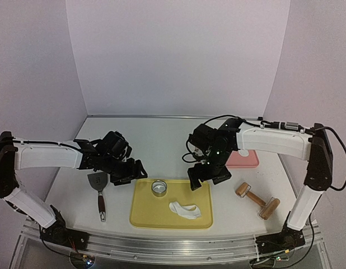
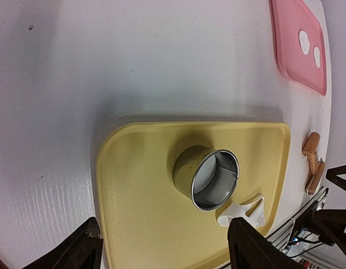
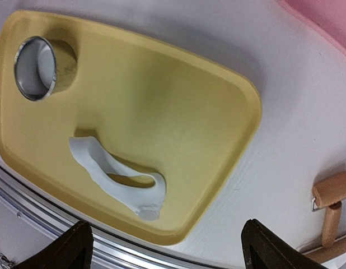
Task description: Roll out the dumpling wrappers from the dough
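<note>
Two small flat white round dumpling wrappers (image 2: pixel 303 42) are laid flat (faces upward) on a pink plastic tray (image 2: pixel 288 45) just beyond the right hand (image 1: pixel 208 176), which is tilted downward, fingers spread, nothing pinched. The left hand (image 1: pixel 130 175) is likewise spread.

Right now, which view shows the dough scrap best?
Right wrist: the dough scrap lies whole and close on the board. Top view shows it small; left wrist shows most of it beside the cutter.
</note>
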You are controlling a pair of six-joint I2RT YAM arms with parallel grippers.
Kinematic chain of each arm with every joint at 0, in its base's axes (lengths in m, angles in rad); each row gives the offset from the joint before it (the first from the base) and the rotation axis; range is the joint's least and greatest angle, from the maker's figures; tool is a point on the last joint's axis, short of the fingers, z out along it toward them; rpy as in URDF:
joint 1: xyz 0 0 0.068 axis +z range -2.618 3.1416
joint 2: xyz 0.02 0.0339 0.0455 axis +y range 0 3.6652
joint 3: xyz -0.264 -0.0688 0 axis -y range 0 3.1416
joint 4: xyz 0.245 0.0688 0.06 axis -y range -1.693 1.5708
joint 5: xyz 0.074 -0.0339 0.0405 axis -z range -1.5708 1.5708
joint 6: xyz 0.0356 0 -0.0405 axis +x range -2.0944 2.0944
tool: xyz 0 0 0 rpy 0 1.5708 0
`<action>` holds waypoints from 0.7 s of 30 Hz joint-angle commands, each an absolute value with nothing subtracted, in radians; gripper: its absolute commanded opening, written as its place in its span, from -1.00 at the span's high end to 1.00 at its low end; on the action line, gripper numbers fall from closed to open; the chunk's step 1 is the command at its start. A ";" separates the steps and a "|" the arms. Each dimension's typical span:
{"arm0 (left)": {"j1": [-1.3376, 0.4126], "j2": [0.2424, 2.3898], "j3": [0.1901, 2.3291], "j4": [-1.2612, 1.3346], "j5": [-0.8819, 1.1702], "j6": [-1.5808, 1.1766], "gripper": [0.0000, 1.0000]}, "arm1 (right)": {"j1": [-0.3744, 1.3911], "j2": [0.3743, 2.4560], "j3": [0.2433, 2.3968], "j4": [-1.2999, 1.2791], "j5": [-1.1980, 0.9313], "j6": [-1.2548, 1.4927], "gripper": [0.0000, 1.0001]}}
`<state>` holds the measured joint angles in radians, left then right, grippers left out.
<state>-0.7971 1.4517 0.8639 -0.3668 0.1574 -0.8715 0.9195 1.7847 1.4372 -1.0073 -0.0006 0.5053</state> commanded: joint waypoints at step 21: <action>-0.738 1.467 0.870 -0.438 0.130 -0.909 -0.56 | 0.968 2.348 2.017 -0.933 -0.076 0.474 0.23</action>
<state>-0.7395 1.4776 0.8639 -0.4454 0.1291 -0.9089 0.9691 2.3245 1.9888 -0.9249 -0.0689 0.4767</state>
